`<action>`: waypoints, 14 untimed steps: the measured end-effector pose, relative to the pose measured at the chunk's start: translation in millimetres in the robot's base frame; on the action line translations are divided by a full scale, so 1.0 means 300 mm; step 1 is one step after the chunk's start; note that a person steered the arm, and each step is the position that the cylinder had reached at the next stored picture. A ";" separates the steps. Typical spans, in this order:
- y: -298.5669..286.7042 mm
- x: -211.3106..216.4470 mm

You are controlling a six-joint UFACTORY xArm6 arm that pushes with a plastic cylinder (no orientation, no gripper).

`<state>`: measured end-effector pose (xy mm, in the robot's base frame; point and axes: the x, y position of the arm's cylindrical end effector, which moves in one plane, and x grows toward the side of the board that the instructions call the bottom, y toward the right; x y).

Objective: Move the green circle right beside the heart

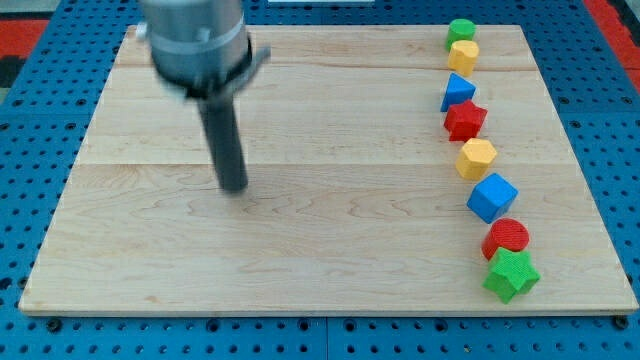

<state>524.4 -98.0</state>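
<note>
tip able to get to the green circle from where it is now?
Probably yes. My tip sits left of centre on the board, far from the green circle at the top of the right-hand column. No block lies between them; the yellow heart touches the circle's lower side.

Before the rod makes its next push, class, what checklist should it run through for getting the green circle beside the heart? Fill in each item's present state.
1. Green circle located, at the top of the column on the view's right: ok.
2. Heart located: the yellow heart sits just below it: ok.
3. Circle already beside the heart: they look to be touching, one above the other: cannot tell if that is enough.
4. My tip clear of all blocks: it stands far to the view's left on the wooden board: ok.
5. Neighbouring blue block undisturbed below the heart: ok.
6. Whether a further nudge is needed: cannot tell.
</note>
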 end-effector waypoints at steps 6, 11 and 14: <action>0.109 -0.582; 0.937 -1.092; 0.989 -1.111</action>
<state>191.1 198.8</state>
